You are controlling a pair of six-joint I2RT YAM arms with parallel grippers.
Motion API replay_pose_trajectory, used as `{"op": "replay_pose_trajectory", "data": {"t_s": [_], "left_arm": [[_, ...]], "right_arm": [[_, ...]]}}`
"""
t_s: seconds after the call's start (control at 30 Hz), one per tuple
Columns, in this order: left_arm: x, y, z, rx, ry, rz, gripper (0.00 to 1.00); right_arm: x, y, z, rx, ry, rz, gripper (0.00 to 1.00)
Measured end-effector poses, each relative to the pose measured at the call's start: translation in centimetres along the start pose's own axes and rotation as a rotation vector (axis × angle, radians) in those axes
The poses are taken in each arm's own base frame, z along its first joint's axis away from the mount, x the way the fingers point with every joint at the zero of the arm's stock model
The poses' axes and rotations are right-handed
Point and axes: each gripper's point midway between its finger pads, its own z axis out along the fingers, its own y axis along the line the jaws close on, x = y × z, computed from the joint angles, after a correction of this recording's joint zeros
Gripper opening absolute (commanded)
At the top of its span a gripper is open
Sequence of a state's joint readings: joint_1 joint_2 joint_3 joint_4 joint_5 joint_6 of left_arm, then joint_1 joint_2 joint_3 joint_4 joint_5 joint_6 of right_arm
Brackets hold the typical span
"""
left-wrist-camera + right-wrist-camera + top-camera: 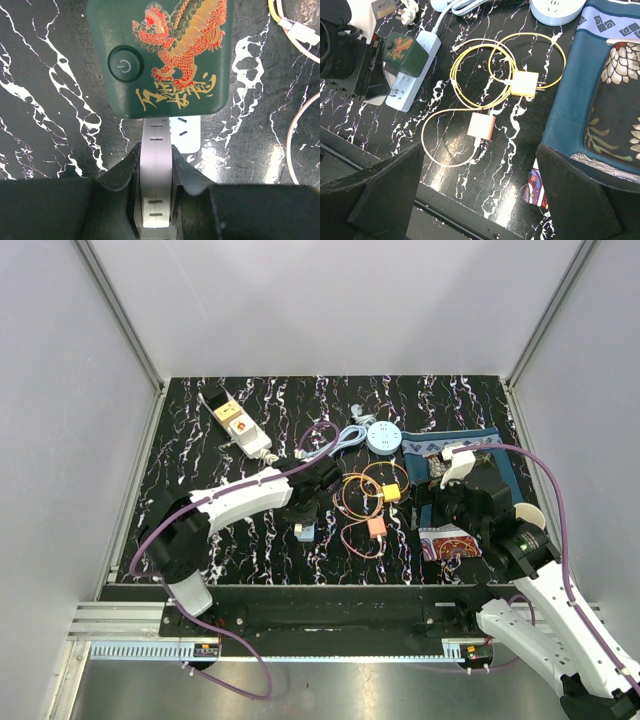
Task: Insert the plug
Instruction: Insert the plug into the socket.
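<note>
**Q:** Where's the plug?

**A:** The green plug (160,55), the one with the dragon print, sits on the face of the white power strip (156,180). It's at 12 o'clock from my left gripper (156,152), which is clamped tight on a white adapter over the strip's near end. My right gripper (479,160) hangs with its jaws wide apart and holds nothing. It's above the table (200,440), near the yellow charger (526,84) and the pink charger (481,127).

**Q:** Is it fully home?

**A:** I can't tell. No prongs show, but the plug's body hides the joint in every view.

**Q:** What could go wrong?

**A:** I hold the white adapter, not the strip. I judge that a push on the plug could pivot or slide the strip and leave the pins half-seated. If my right hand crosses toward 9 o'clock to press, the looped cables (470,65) beneath it could snag.

**Q:** What does each view add?

**A:** The left wrist shows my grip and the power button (125,63) close up, but little else. The right wrist shows the whole strip lying aslant at 10 o'clock, with its free sockets (395,92) and its cord (445,17) running toward 12. From above, my left arm (240,495) covers the plug.
</note>
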State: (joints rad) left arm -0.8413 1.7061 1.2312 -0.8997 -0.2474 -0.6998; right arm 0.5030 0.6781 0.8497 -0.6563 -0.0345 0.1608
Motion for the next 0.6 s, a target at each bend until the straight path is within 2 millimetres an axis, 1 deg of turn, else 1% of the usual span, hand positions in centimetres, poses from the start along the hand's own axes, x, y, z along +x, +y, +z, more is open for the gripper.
{"op": "replay_pose_trajectory", "data": {"t_s": [0.17, 0.37, 0.6], "left_arm": [[-0.3, 0.1, -0.1, -0.020, -0.010, 0.000, 0.00], [-1.1, -0.4, -0.2, -0.018, -0.020, -0.001, 0.00], [-0.6, -0.5, -0.3, -0.023, -0.011, 0.008, 0.00]], "right_arm": [[0.0, 0.0, 0.0, 0.000, 0.000, 0.000, 0.99], [0.0, 0.0, 0.0, -0.001, 0.000, -0.001, 0.99], [0.0, 0.1, 0.0, -0.004, -0.001, -0.003, 0.99]]}}
